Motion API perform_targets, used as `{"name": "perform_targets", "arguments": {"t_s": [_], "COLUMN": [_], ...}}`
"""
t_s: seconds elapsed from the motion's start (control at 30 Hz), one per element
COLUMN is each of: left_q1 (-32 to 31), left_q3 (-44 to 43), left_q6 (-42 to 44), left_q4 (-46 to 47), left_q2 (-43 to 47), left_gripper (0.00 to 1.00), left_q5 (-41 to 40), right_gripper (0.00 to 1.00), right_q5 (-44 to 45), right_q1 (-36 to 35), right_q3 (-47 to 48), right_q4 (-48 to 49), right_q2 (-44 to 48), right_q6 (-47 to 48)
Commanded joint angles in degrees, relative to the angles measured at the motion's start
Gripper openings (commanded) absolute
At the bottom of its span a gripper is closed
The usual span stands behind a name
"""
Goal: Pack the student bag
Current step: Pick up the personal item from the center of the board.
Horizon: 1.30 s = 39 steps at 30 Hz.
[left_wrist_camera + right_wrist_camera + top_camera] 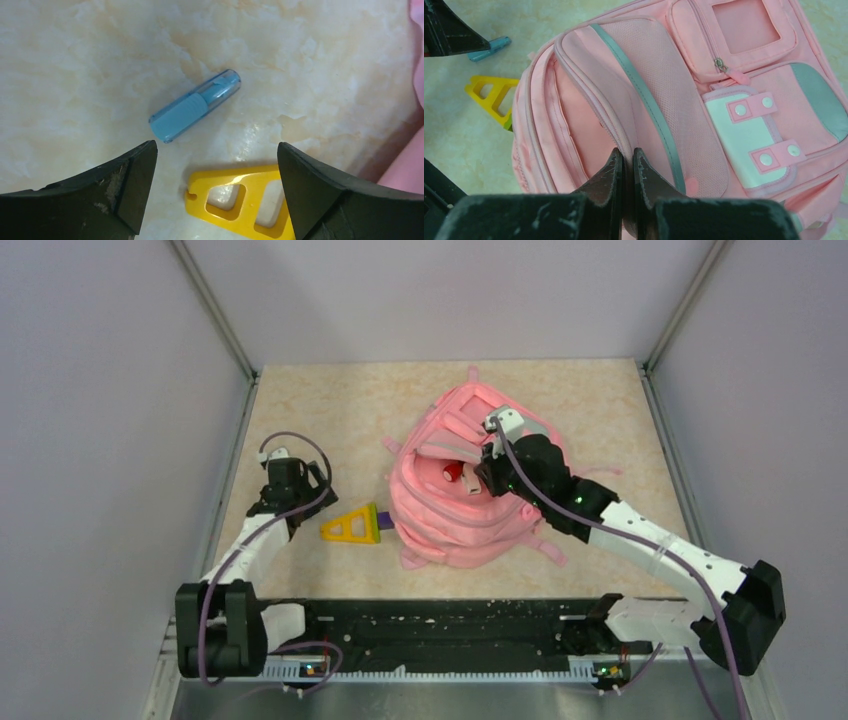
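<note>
The pink backpack (470, 525) lies flat on the pale marbled surface (330, 410), about midway between the far and near edges and a little toward the right edge. Its front, with the pockets and grey strips, faces up and its main compartment gapes open on the side toward the near edge. Something small, red and white (455, 472), shows inside that opening. The right arm reaches in from the near right corner, and the right fingers (614, 172) are pressed together on the piped rim of the opening, pinching the fabric there. The left arm stands near the left edge, well apart from the backpack. The left fingers (292, 483) are spread wide and point down at the surface, holding nothing. Just beyond their tips a short blue see-through tube (195, 106) lies at a slant. Beside it is a flat yellow triangle (232, 175) with cut-out windows. The triangle sits between the left arm and the backpack, with a purple piece (384, 523) at the end nearest the backpack.
</note>
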<state>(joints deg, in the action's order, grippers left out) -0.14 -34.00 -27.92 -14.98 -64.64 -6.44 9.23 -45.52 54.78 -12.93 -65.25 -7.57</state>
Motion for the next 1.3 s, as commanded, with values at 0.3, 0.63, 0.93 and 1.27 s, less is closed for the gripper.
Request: {"name": "perform_targets", "arguments": {"t_s": [0.3,0.63,0.93,1.27], "left_q1": [7.88,7.79,5.51,5.44], "left_q3": [-7.56,-6.27,-0.77,-2.83], "left_q6": [0.41,0.46,-2.66,-5.44], "left_q4": [4.69,4.25,3.25,0.18], "left_q2": [-16.7,-18.56,-12.93,-18.87], "left_gripper": [0.94,0.93,0.92,0.65], "left_q5": [6.11,12.53,16.46,9.91], "right_gripper": [0.0,0.0,0.0,0.0], "right_q5": [1.86,1.85,0.81,0.76], "right_q1": [-0.19,-0.19,-0.19,-0.19], "right_q3": [1.0,1.12,1.12,0.73], "right_q4": [6.53,6.72,7.22,7.32], "right_q2": [4.91,4.37,3.3,4.43], "right_q6": [0.14,0.24,-0.27,-0.34]}}
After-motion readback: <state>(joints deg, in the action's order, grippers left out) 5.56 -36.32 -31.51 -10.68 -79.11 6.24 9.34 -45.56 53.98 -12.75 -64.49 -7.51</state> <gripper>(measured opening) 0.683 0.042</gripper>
